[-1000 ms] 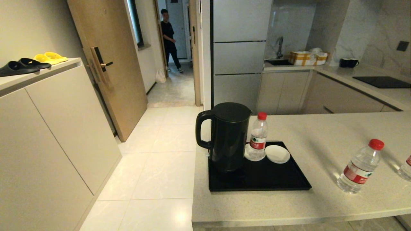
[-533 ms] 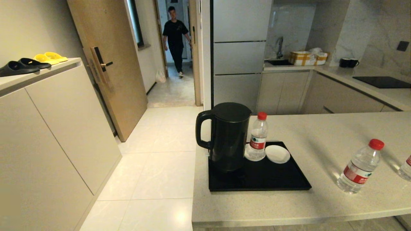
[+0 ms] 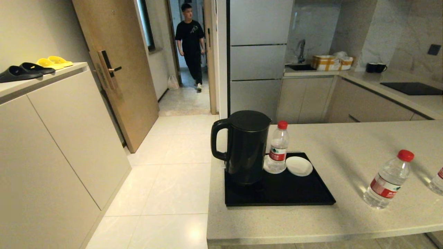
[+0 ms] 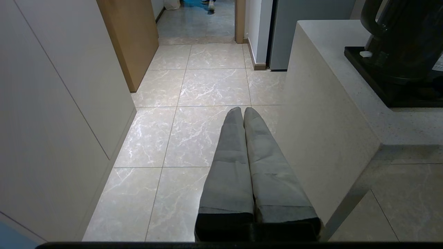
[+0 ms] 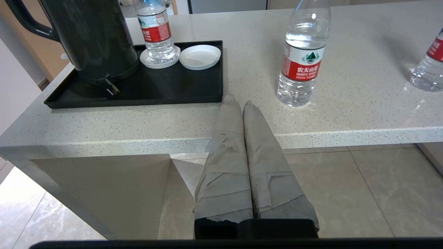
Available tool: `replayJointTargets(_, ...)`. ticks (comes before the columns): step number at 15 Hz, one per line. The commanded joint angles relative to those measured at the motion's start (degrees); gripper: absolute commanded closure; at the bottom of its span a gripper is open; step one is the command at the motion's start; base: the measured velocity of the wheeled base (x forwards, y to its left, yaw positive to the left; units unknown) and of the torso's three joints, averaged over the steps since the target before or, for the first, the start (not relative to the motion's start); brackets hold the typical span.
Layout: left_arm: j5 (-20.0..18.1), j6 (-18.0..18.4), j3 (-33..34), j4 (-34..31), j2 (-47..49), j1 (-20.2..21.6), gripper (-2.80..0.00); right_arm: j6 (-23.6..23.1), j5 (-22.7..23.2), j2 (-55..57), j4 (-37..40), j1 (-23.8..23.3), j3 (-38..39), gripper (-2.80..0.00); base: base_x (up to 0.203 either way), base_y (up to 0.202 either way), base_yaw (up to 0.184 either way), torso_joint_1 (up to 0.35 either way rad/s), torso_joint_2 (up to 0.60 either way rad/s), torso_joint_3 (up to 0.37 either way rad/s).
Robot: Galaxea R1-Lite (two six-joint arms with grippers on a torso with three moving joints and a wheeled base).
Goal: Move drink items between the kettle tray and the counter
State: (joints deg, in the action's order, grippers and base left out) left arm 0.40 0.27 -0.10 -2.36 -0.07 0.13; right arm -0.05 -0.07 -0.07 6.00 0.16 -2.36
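Note:
One red-capped water bottle (image 3: 278, 148) stands on a white coaster on the black kettle tray (image 3: 297, 195), beside the black kettle (image 3: 244, 147). A second bottle (image 3: 388, 180) stands on the beige counter (image 3: 346, 145) to the right, and a third bottle (image 3: 436, 180) is cut off at the right edge. Neither arm shows in the head view. My right gripper (image 5: 238, 100) is shut and empty, held in front of the counter edge between the tray (image 5: 166, 86) and the second bottle (image 5: 301, 58). My left gripper (image 4: 243, 111) is shut and empty over the floor, left of the counter end.
A white saucer (image 3: 299, 166) lies on the tray by the bottle. A cabinet with slippers (image 3: 34, 65) stands at the left. A person (image 3: 189, 41) walks in the doorway. Far back are a cooktop (image 3: 412, 88) and mugs (image 3: 375, 67).
The person in the doorway has walked closer. The bottles, kettle and tray have not moved.

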Motion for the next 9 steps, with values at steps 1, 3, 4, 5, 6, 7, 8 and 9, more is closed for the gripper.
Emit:
replayJointTargets(1,0.0,0.0,0.0,0.0,0.1,0.0,0.0,0.0,0.0,0.1,0.0,0.0,0.0,0.0,0.0,0.0,0.0,0.0,0.0,0.0)
replayJointTargets(3,0.0,0.0,0.0,0.0,0.1,0.0,0.0,0.1,-0.3,0.1,1.1,0.0,-0.4,0.0,0.0,0.0,0.0,0.0,0.0,0.0)
replayJointTargets(4,0.0,0.0,0.0,0.0,0.1,0.0,0.0,0.1,-0.3,0.1,3.0,0.0,-0.9,0.0,0.0,0.0,0.0,0.0,0.0,0.0)
replayJointTargets(5,0.0,0.0,0.0,0.0,0.1,0.0,0.0,0.1,-0.3,0.4,5.2,0.0,-1.7,0.0,0.0,0.0,0.0,0.0,0.0,0.0)
replayJointTargets(6,0.0,0.0,0.0,0.0,0.1,0.0,0.0,0.0,-0.4,0.6,5.1,0.0,-1.7,0.0,0.0,0.0,0.0,0.0,0.0,0.0)
replayJointTargets(7,0.0,0.0,0.0,0.0,0.1,0.0,0.0,0.0,-0.4,0.6,5.1,0.0,-1.7,0.0,0.0,0.0,0.0,0.0,0.0,0.0)
replayJointTargets(8,0.0,0.0,0.0,0.0,0.1,0.0,0.0,0.0,-0.4,0.6,5.0,0.0,-1.7,0.0,0.0,0.0,0.0,0.0,0.0,0.0)
replayJointTargets(9,0.0,0.0,0.0,0.0,0.1,0.0,0.0,0.0,-0.4,0.4,5.0,0.0,-1.7,0.0,0.0,0.0,0.0,0.0,0.0,0.0)
